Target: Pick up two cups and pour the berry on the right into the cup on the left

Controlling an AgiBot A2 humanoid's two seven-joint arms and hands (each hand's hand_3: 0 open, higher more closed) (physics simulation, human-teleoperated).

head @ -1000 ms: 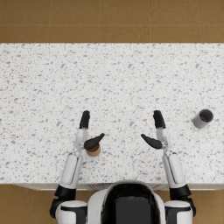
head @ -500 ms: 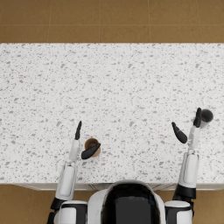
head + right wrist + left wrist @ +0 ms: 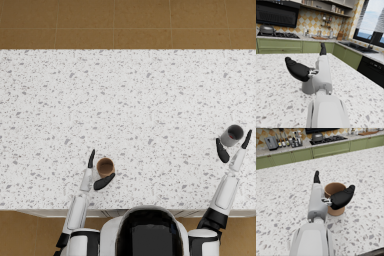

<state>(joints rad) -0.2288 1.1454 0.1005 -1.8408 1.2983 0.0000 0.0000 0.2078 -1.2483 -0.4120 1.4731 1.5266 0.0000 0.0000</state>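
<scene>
Speckled white terrazzo covers the long counter [image 3: 130, 105], with brown tiled floor beyond its far edge and green kitchen cabinets [image 3: 306, 154] in the background of the wrist views. Near the counter's near edge on the left stands a brown cup [image 3: 105, 166], upright, its mouth open upward; nothing can be made out inside it. The left hand [image 3: 96, 174] sits around this cup, thumb on the near right side and fingers reaching past the far left side; the left wrist view shows the thumb lying against the cup's wall, the digits spread rather than clamped tight. Well apart, at the far right, a grey cup [image 3: 232, 135] stands upright with a dark interior and a small reddish spot at its rim, perhaps the berry, too small to tell. The right hand [image 3: 231, 149] brackets it, thumb to its left and fingers to its right, spread apart; whether they grip cannot be told.
</scene>
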